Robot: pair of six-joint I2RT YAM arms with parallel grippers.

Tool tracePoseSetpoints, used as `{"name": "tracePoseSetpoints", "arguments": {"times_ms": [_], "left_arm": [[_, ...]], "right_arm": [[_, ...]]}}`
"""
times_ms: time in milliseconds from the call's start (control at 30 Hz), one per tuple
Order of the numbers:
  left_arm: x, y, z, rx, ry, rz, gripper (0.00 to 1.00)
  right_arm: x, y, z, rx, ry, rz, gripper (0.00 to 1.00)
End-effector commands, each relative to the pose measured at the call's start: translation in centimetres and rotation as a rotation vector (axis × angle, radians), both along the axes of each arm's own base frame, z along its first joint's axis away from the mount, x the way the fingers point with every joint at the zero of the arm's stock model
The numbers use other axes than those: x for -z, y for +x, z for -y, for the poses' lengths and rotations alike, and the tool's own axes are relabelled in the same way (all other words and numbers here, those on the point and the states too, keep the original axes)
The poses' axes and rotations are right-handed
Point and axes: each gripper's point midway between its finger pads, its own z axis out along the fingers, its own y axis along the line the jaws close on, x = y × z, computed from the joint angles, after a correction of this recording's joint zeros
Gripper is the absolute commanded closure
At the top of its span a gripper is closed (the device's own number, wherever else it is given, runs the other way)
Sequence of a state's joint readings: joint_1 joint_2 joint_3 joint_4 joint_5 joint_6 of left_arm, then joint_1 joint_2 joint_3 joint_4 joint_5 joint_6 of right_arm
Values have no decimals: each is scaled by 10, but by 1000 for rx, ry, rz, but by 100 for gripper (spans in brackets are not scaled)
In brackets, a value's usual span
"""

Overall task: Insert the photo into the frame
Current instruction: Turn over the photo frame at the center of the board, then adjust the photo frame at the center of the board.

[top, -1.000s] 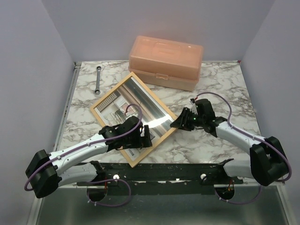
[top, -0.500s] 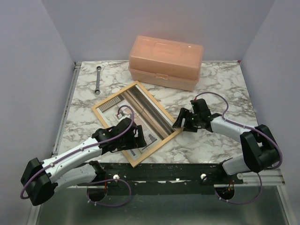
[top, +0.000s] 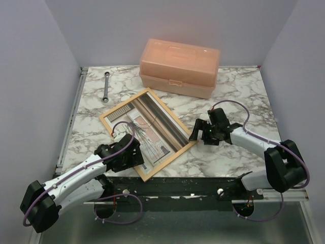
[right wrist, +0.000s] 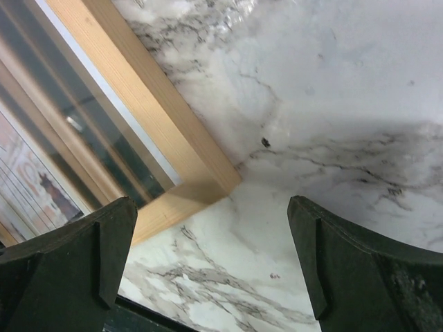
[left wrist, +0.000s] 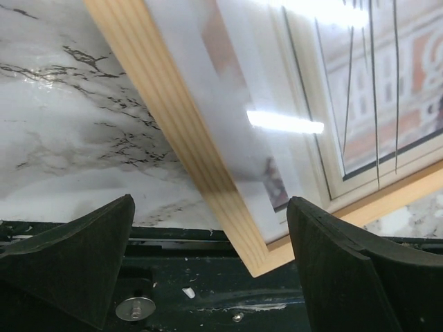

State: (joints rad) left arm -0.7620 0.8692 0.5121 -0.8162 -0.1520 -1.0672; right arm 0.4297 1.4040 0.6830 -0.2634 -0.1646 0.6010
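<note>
Left end effector (left wrist: 209,205) and right end effector (right wrist: 211,203) stand apart, empty; the frame (top: 170,116) looks light, stiff, glazed: grip its rail.

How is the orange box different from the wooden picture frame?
The box is tall and chunky; the frame is thin and lies flat. The box is peach plastic; the frame is pale wood. The box sits at the back; the frame lies slanted nearer the front. Both are rectangles resting on the marble table.
</note>
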Motion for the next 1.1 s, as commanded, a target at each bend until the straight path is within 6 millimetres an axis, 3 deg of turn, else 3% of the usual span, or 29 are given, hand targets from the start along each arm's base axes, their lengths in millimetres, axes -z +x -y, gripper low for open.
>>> {"name": "tracePoseSetpoints", "arguments": {"times_ms": [0, 200, 400, 633, 867, 1067], "left_arm": [[8, 3, -11, -56, 15, 5, 12], [16, 8, -9, -60, 16, -14, 29], [15, 9, -6, -35, 18, -22, 47], [14, 8, -2, -17, 8, -34, 69], [5, 9, 10, 14, -44, -32, 79], [-4, 7, 40, 45, -180, -36, 82]], "right_arm": [[14, -38, 20, 29, -56, -119, 0], [15, -61, 11, 31, 37, -182, 0], [16, -67, -1, 28, 111, -210, 0], [24, -56, -11, 24, 132, -218, 0], [29, -38, -20, 19, 136, -215, 1], [22, -17, -26, 18, 124, -187, 0]]}}
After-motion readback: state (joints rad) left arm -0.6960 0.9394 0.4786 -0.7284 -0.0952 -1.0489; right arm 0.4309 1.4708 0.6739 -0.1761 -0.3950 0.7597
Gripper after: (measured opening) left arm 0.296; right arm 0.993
